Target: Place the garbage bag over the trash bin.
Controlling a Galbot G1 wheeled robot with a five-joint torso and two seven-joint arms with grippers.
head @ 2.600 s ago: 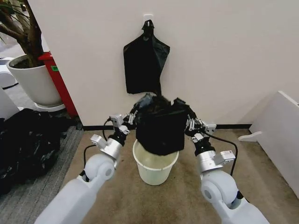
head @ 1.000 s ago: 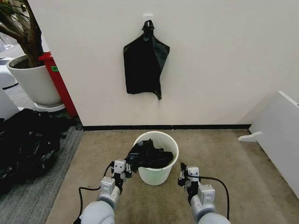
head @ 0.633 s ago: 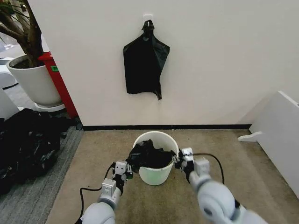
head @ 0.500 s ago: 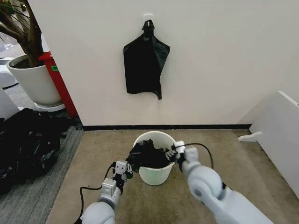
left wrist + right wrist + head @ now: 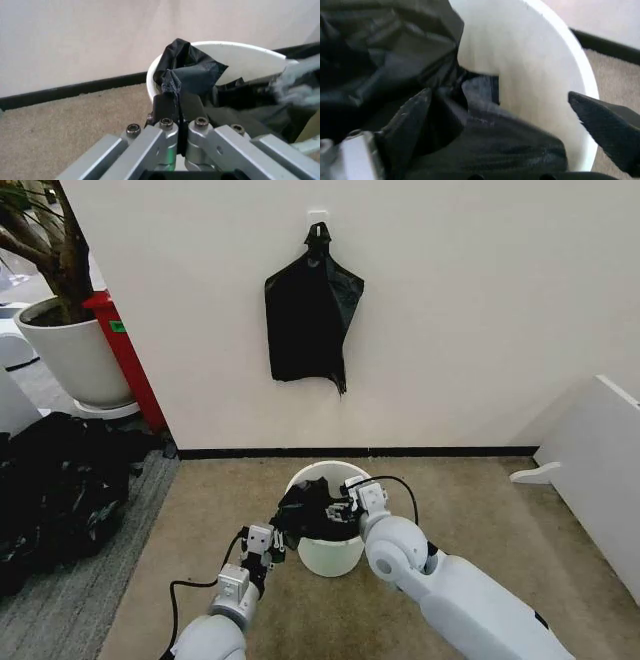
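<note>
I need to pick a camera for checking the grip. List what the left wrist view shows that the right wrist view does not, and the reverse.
Left wrist alone: the left gripper shut on a fold of the garbage bag at the trash bin rim, with carpet and baseboard beyond. Right wrist alone: a close view of the right gripper, fingers spread wide, over the bag bunched inside the bin. Both: black film against the bin's white wall.

Garbage bag: thin, glossy black plastic film, creased. Trash bin: smooth cream-white plastic. Floor: matt carpet.
</note>
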